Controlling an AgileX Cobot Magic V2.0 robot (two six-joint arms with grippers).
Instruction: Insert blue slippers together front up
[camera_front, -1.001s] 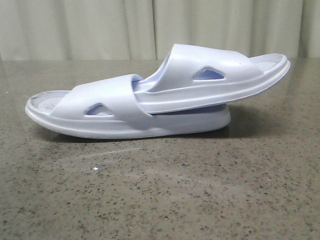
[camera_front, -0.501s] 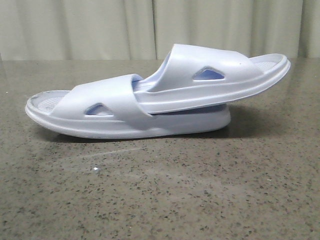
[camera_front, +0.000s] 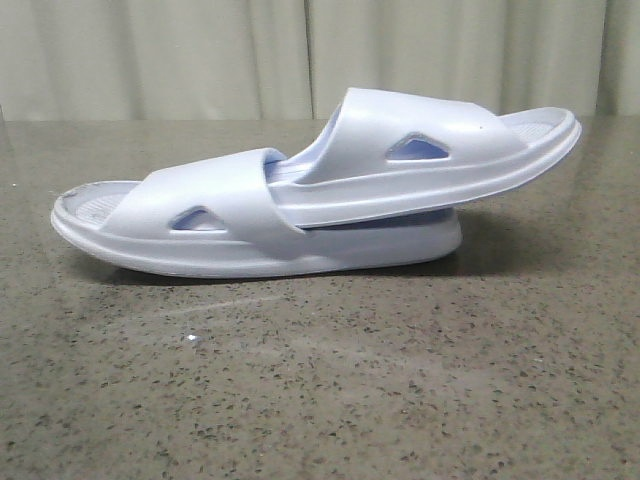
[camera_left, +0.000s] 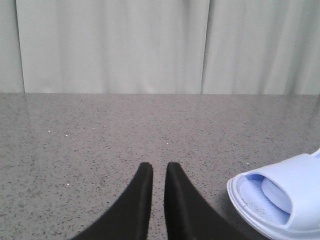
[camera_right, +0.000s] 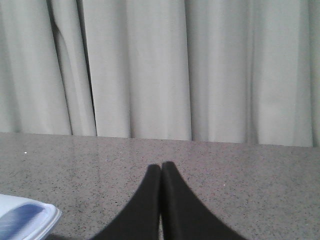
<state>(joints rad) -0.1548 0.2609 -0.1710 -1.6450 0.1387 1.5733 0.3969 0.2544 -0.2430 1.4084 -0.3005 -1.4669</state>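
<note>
Blue slippers (camera_front: 300, 200): pair, nested on table (camera_front: 320, 380), upper one under lower's strap. Likely light, springy foam, matte. Grip: strap or sole edge. Left claw (camera_left: 159, 167): tips slightly apart; right claw (camera_right: 161, 167): tips together; both empty, beside pair.

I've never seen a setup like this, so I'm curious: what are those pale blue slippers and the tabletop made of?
The slippers look like moulded foam or soft rubber: each seems one seamless piece with rounded edges, a matte sheen and a ribbed footbed. The table looks like polished stone, perhaps granite or an imitation: grey-brown with dark specks and faint reflections. The pictures alone cannot settle which.
</note>
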